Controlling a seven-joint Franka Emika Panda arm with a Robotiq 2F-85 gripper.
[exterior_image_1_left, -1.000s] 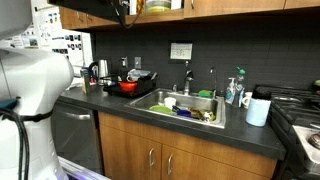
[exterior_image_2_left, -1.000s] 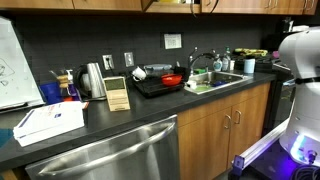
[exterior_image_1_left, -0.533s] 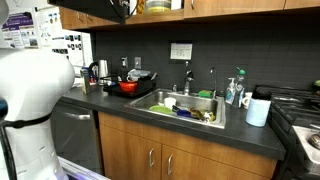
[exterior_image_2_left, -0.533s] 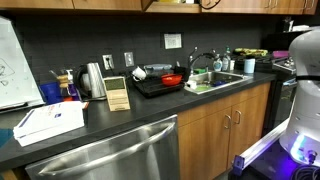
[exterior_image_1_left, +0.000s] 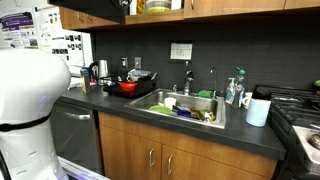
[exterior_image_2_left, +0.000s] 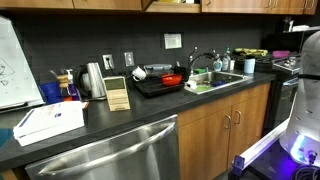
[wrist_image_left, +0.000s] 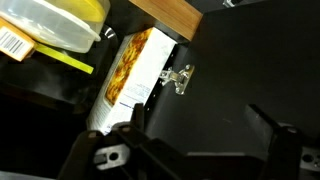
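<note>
A barcode label (wrist_image_left: 12, 42) is seen at the left edge of the wrist view, just below a clear plastic container (wrist_image_left: 55, 22) with a yellow lid; its digits are too blurred to be read. Next to these a box (wrist_image_left: 130, 65) is shown, printed with a picture of food and a white patch of small print that cannot be made out. In both exterior views a paper sign (exterior_image_1_left: 180, 50) (exterior_image_2_left: 173, 41) is fixed to the dark wall above the counter (exterior_image_1_left: 250, 138) (exterior_image_2_left: 110, 122), its writing too small to be read.

The fingers (wrist_image_left: 283, 140) are spread wide apart at the bottom of the wrist view, and nothing is gripped. The box lies just above the finger at the left of that view, apart from it. A metal hinge (wrist_image_left: 178, 77) on a dark panel (wrist_image_left: 240, 70) is seen above the gap between the fingers.
</note>
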